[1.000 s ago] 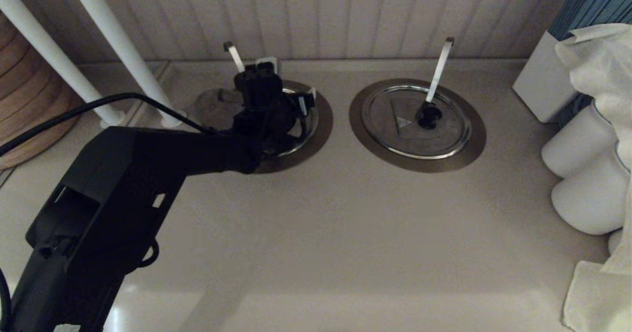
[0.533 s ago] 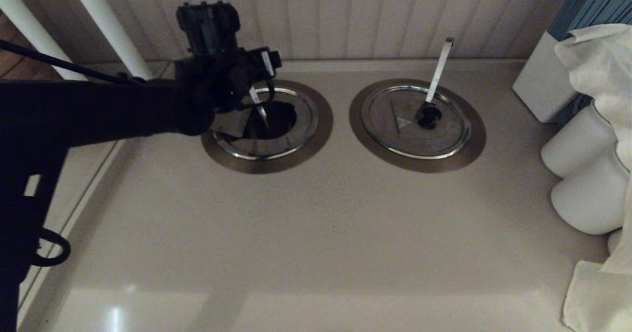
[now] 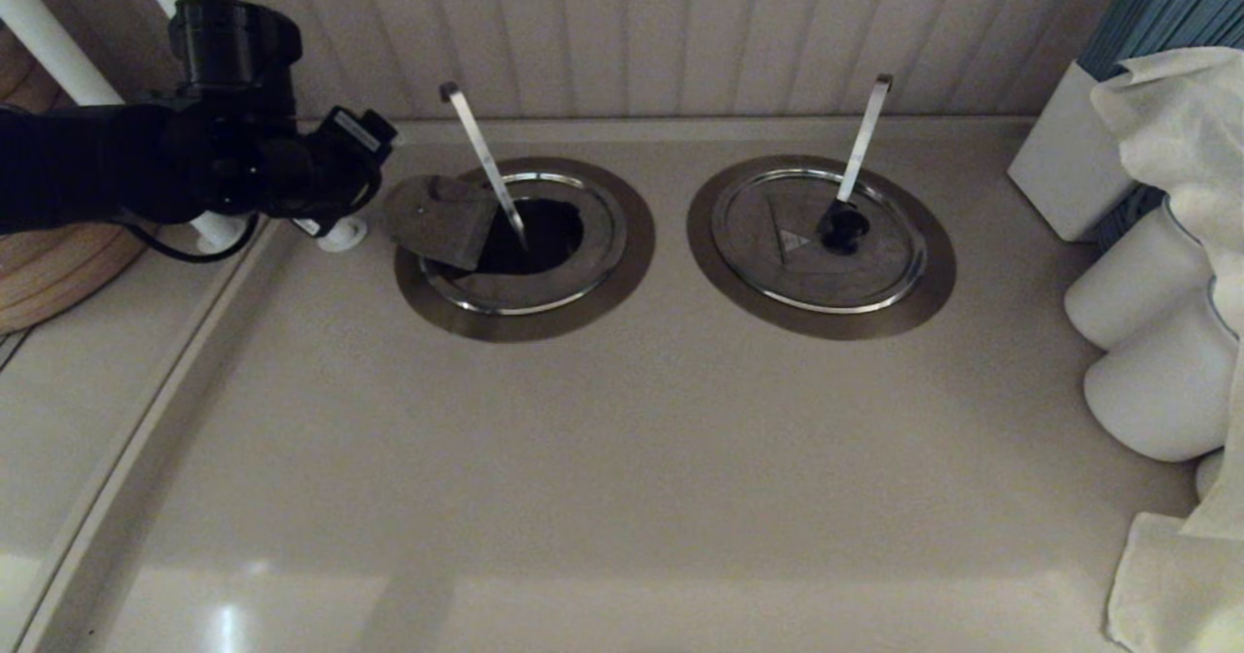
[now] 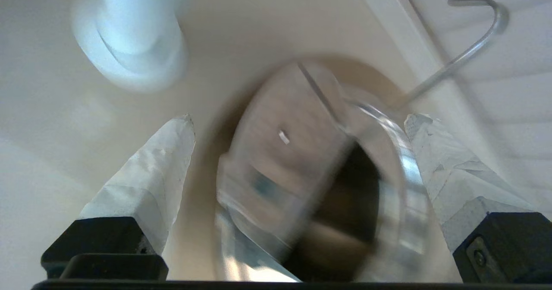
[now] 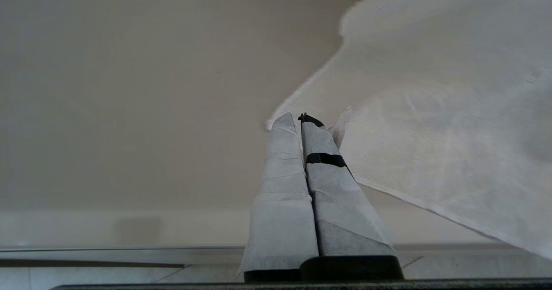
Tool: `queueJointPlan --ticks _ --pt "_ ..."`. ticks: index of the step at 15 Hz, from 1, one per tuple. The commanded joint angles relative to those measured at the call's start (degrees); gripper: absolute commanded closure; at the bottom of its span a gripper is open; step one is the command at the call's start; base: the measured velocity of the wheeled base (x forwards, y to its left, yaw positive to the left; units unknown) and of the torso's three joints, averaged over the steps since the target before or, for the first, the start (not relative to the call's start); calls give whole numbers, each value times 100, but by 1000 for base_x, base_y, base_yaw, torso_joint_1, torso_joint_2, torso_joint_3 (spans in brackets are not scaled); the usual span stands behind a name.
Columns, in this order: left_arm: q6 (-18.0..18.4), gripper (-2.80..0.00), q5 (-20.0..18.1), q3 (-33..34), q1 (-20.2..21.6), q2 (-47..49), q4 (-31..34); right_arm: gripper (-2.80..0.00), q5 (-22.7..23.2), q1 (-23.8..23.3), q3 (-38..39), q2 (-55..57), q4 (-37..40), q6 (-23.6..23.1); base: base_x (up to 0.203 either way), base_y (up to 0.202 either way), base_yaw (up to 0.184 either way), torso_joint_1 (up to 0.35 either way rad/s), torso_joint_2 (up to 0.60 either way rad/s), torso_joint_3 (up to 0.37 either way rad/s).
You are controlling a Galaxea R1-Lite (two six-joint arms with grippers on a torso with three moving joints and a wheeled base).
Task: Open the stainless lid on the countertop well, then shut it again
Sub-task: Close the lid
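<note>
The countertop well (image 3: pixel 622 274) at the left stands open, its dark hole showing. One half of the stainless lid (image 3: pixel 435 221) is folded back and lies tilted over the well's left rim. A slim hook-tipped handle (image 3: pixel 478 153) rises out of the hole. My left gripper (image 3: pixel 340 182) hangs open to the left of the well, holding nothing and clear of the lid. In the left wrist view the gripper (image 4: pixel 302 119) points at the raised lid flap (image 4: pixel 280 160), with the hooked handle (image 4: pixel 474 39) beyond. My right gripper (image 5: pixel 302 119) is shut, empty and parked beside a white cloth (image 5: pixel 431 130).
The twin well (image 3: pixel 928 284) at the right has its lid (image 3: pixel 777 245) closed, with a black knob and a broader white handle (image 3: pixel 863 138). Two white posts (image 3: pixel 335 235) stand just behind my left gripper. White rolls (image 3: pixel 1157 381), a box and cloth crowd the right edge.
My left arm has drawn back from over the left well, going up and to the left. The lid flap stays folded open, and the hole and handle are now uncovered.
</note>
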Motion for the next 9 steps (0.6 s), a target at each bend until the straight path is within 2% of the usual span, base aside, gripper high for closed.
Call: queueJointPlan --ticks 1,7,9 --pt "-397 -280 -359 66 185 38 14 0 2 1 0 -2 -2 3 0 0 0 0 0 0" --pt "-415 -280 -354 56 170 408 1 0 3 1 0 -2 -2 6 0 0 0 0 0 0" --pt "-391 -280 -365 64 155 487 -255 0 6 1 0 -2 -2 1 0 0 0 0 0 0"
